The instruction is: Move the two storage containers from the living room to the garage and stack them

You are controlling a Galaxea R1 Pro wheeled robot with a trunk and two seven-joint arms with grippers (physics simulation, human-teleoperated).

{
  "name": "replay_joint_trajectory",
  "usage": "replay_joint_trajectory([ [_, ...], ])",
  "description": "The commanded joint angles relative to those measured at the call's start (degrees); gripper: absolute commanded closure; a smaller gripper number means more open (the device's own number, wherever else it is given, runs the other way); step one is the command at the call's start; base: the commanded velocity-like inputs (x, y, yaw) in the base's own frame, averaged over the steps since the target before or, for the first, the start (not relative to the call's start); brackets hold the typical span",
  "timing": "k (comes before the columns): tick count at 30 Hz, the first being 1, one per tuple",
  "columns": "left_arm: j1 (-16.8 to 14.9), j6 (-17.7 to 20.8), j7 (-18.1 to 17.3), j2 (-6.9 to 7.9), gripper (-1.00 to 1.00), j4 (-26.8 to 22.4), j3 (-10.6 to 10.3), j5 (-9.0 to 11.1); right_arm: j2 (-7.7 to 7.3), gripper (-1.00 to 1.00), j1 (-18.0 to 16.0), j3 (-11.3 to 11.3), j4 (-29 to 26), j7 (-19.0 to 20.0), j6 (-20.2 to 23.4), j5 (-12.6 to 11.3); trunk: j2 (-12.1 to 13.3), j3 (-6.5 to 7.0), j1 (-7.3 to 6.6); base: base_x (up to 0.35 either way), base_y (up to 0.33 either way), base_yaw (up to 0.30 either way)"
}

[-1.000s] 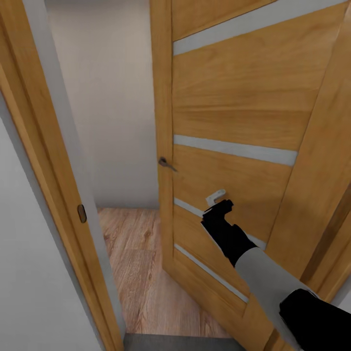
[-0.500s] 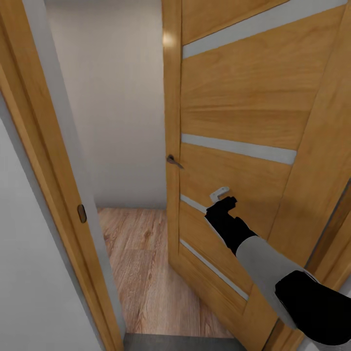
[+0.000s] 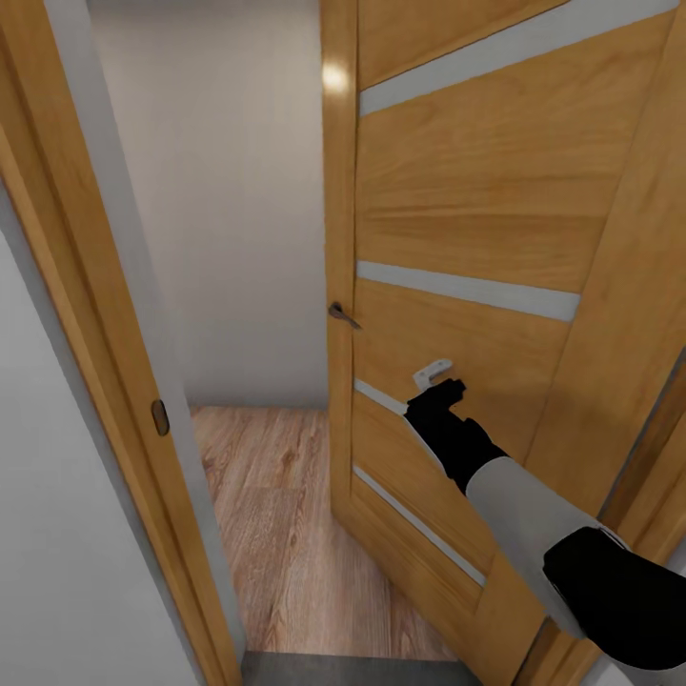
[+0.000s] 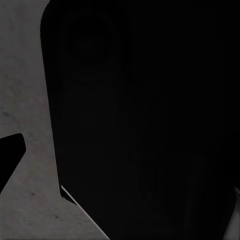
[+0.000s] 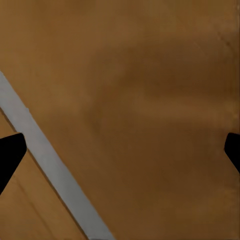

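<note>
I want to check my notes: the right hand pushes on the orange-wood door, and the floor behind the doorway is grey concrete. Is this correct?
Not quite. The right hand is at the orange-wood door, but the floor behind the doorway is light wood planks, as the head view shows.

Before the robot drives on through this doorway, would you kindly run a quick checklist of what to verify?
1. Orange-wood door with frosted strips swung open: ok.
2. Right gripper against the door panel, fingertips spread, holding nothing: ok.
3. Light wood plank floor beyond the threshold free of obstacles: ok.
4. Gap wide enough for the base: cannot tell.
5. Left gripper state: cannot tell, its wrist view is dark.
6. Metal door handle clear of the arm: ok.
</note>
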Motion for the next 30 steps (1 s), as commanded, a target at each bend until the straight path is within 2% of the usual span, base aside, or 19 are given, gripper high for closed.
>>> replay_joint_trajectory([
  [1,0.0,0.0,0.0,0.0,-1.0,0.0,0.0,0.0,-0.01,-1.0,-0.1,0.3,-1.1,-0.3,0.9,0.9,0.0,-0.05,0.0,0.0,0.0,0.0],
  [5,0.0,0.0,-0.1,0.0,-1.0,-0.1,-0.1,0.0,0.66,-1.0,-0.1,0.3,-4.3,-0.2,2.2,1.0,0.0,-0.05,0.0,0.0,0.0,0.0],
  [6,0.0,0.0,-0.1,0.0,-1.0,-0.1,-0.1,0.0,1.21,-1.0,-0.1,0.3,-4.5,-0.3,2.3,1.0,0.0,-0.05,0.0,0.0,0.0,0.0],
  [9,0.0,-0.1,-0.1,0.0,-1.0,-0.1,-0.1,0.0,4.14,-1.0,-0.1,0.1,-4.8,-1.9,2.3,1.1,0.0,-0.05,0.0,0.0,0.0,0.0],
  [14,0.0,-0.1,-0.1,0.0,-1.0,-0.7,-0.1,0.0,6.01,-1.0,-0.1,0.1,-4.9,-4.2,2.5,0.8,0.0,-0.05,0.0,0.0,0.0,0.0],
  [18,0.0,-0.1,-0.1,0.0,-1.0,-0.8,-0.1,0.0,6.51,-1.0,0.0,0.1,-4.8,-4.1,2.2,0.7,0.0,-0.05,0.0,0.0,0.0,0.0],
  [30,0.0,-0.1,-0.1,0.0,-1.0,-0.8,-0.1,0.0,6.56,-1.0,0.0,0.1,-4.8,-3.6,2.5,0.6,0.0,-0.05,0.0,0.0,0.0,0.0],
])
